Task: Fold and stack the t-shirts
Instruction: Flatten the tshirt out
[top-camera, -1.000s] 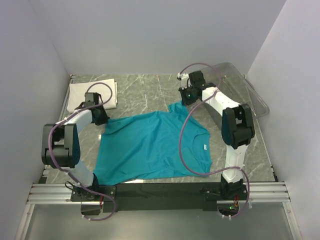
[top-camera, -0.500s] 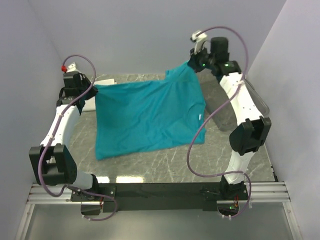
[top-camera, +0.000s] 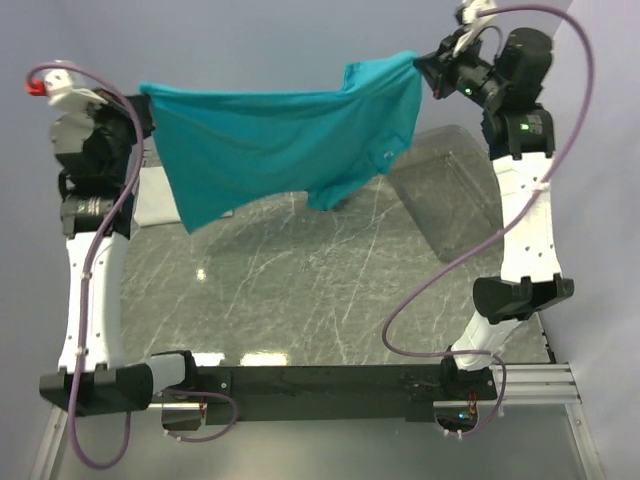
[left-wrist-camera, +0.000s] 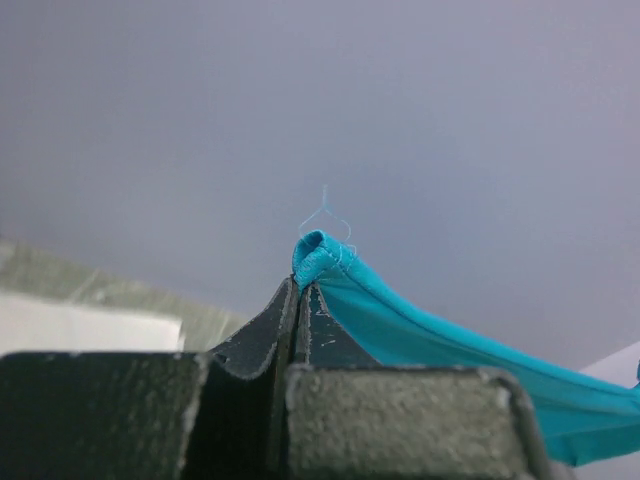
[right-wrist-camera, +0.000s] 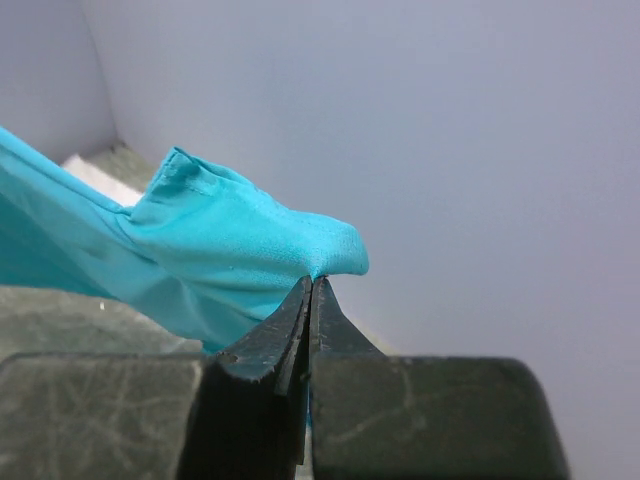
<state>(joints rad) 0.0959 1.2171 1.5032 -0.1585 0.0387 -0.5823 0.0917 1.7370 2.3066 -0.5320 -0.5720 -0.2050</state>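
The teal-blue t-shirt (top-camera: 280, 140) hangs stretched in the air high above the table between both arms. My left gripper (top-camera: 140, 100) is shut on its left corner, where the hem bunches at the jaw tips (left-wrist-camera: 318, 252). My right gripper (top-camera: 425, 65) is shut on a sleeve at the upper right; that teal cloth (right-wrist-camera: 230, 240) puffs out just past the closed tips. The shirt's lower edge sags toward the table. A folded white t-shirt (top-camera: 155, 195) lies at the back left of the table, mostly hidden by the left arm and the teal cloth; a strip of it (left-wrist-camera: 80, 325) shows in the left wrist view.
A clear plastic tray (top-camera: 455, 195) leans at the back right, beside the right arm. The grey marble tabletop (top-camera: 300, 290) lies below the hanging shirt. Grey walls close in on the left, back and right.
Both arms have risen and spread apart, lifting the teal shirt off the table until it hangs stretched in the air. Both grippers stayed shut on it.
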